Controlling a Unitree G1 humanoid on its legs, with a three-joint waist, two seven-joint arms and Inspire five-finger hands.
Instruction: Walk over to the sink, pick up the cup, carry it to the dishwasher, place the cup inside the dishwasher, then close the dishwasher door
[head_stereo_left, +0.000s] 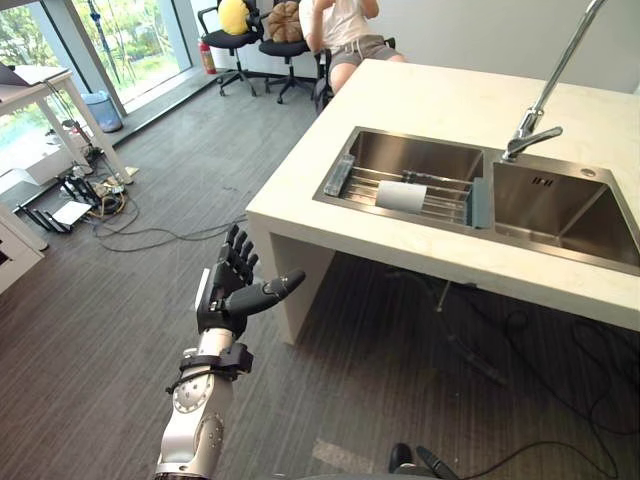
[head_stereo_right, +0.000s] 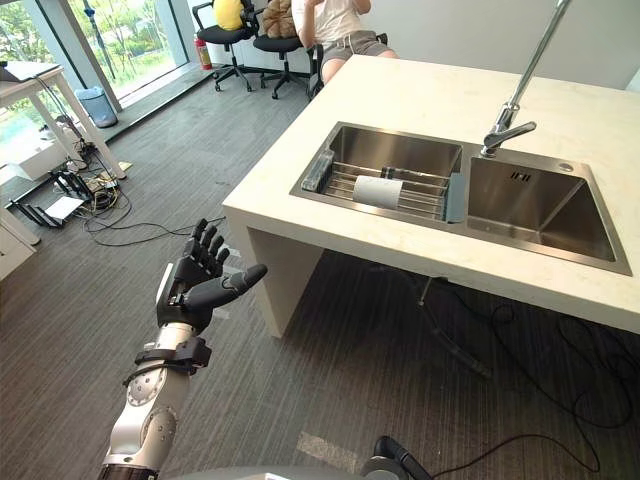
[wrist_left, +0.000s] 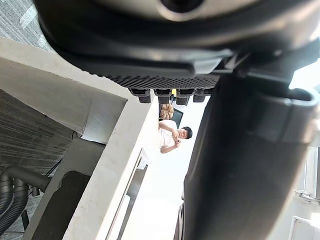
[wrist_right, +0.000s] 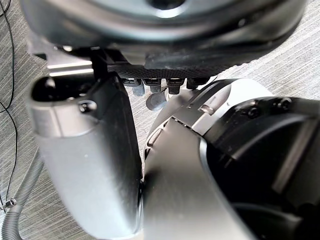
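Closest to you, your left hand (head_stereo_left: 232, 290) is raised over the carpeted floor (head_stereo_left: 90, 340), fingers spread and straight, thumb pointing toward the counter, holding nothing. It hangs near the counter's near corner without touching it. Your right hand (wrist_right: 85, 160) shows in its own wrist view, low against the robot's body; its fingers look relaxed and it holds nothing.

Next comes the pale counter (head_stereo_left: 430, 95), with a steel double sink (head_stereo_left: 480, 233) set into it. In the left basin a wire rack (head_stereo_left: 452, 197) spans the bowl, and the cup (head_stereo_left: 401, 196), white, lies on its side on that rack, about midway along it. Neither hand is near it. The right basin (head_stereo_left: 570, 215) sits just beside, and the faucet (head_stereo_left: 540, 110) rises from the back rim between the two basins, its spout arching up.

Beyond the counter's far edge a person (head_stereo_left: 345, 25) sits on a chair. Left of them in your view stand two black office chairs (head_stereo_left: 232, 45) with soft toys on the seats. Farther left, by the windows, are a bin (head_stereo_left: 103, 110) and a white desk (head_stereo_left: 40, 85).
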